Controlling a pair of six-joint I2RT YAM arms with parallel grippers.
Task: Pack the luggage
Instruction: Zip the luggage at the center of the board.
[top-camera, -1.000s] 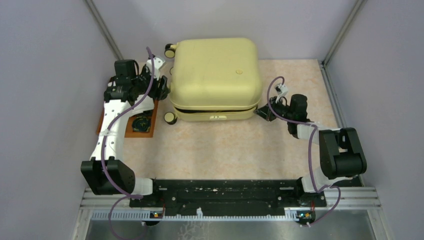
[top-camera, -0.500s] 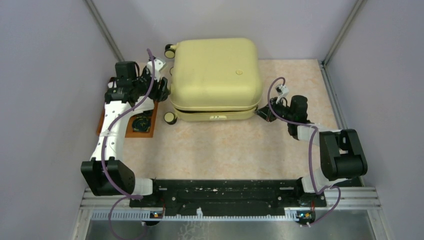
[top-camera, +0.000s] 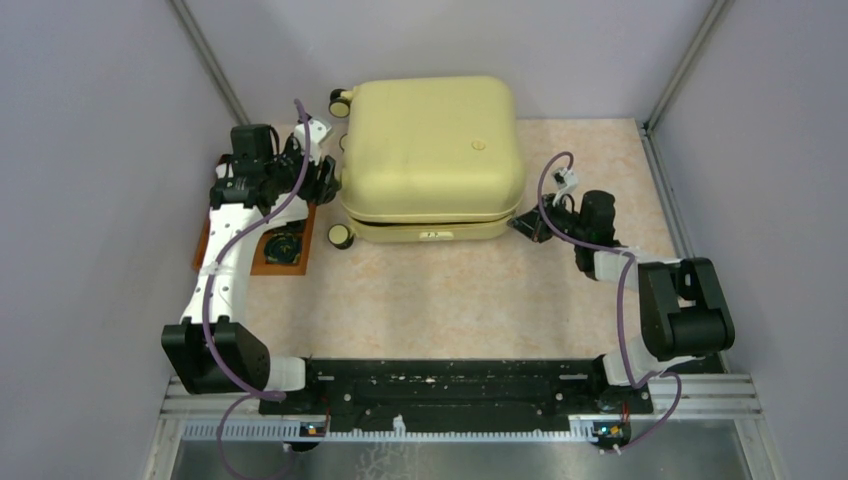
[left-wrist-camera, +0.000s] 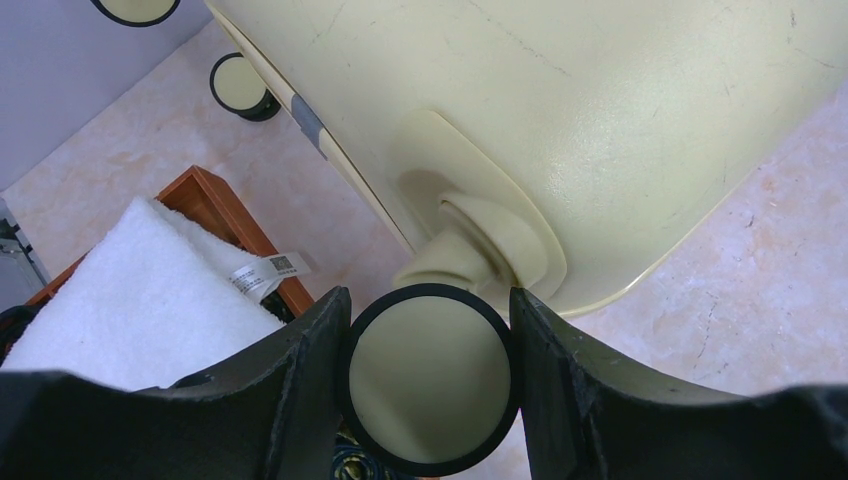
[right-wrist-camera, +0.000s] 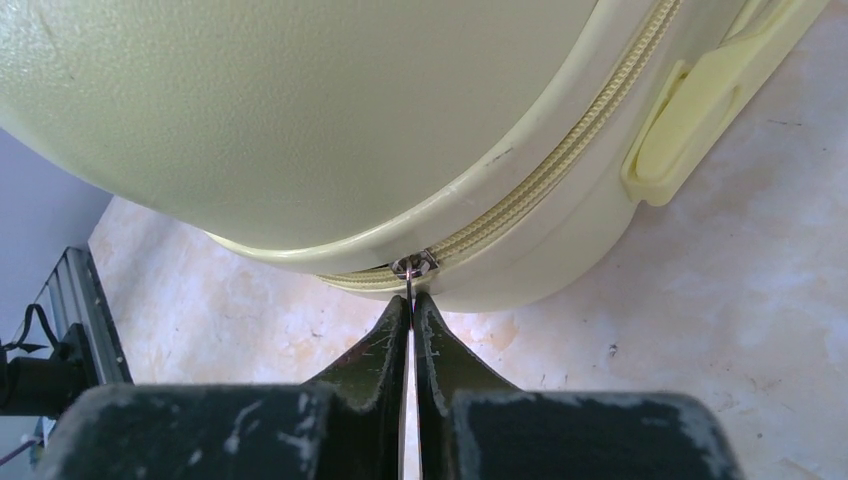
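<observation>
The luggage is a pale yellow hard-shell suitcase lying flat with its lid down, at the back middle of the table. My left gripper is at its left side. In the left wrist view this gripper is shut on one black-rimmed cream wheel, both fingers touching the rim. My right gripper is at the near right corner. In the right wrist view it is shut on the thin metal zipper pull hanging from the slider on the zipper seam.
A brown wooden tray lies left of the suitcase under my left arm, with a folded white cloth and a dark round item on it. Other wheels stick out on the left. Grey walls close in both sides and the back.
The right gripper has stayed in place at the suitcase corner, still pinching the pull. The left arm and the suitcase have not visibly moved.
</observation>
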